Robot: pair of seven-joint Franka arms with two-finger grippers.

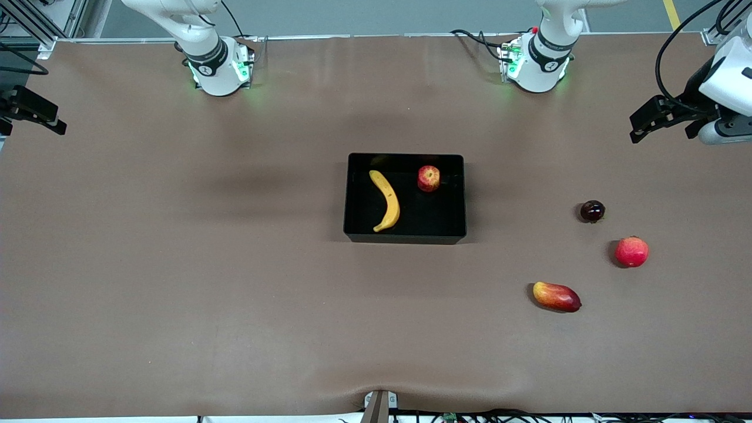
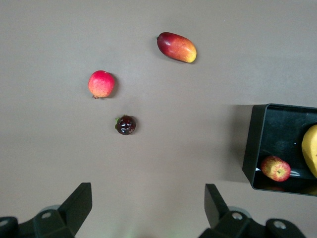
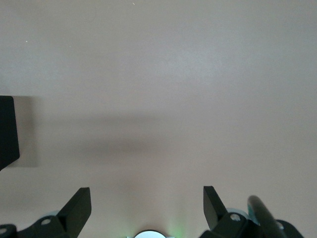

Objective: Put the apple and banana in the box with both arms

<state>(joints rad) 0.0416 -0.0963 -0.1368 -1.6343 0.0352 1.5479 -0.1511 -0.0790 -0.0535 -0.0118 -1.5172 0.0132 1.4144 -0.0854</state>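
The black box (image 1: 405,238) stands mid-table. The yellow banana (image 1: 386,200) lies in it toward the right arm's end. The small red apple (image 1: 429,178) lies in its corner nearest the left arm's base. My left gripper (image 2: 148,191) is open and empty, high over bare table near its base. Its view shows the box (image 2: 250,148), the apple (image 2: 276,168) and part of the banana (image 2: 311,153). My right gripper (image 3: 147,193) is open and empty, high over bare table near its own base, with a box corner (image 3: 7,129) at the view's edge. Both grippers show in the front view.
Three loose fruits lie toward the left arm's end: a dark round fruit (image 1: 592,211), a pinkish-red round fruit (image 1: 631,251) and a red-and-yellow mango-like fruit (image 1: 556,296). Black equipment overhangs both table ends (image 1: 646,120) (image 1: 32,110).
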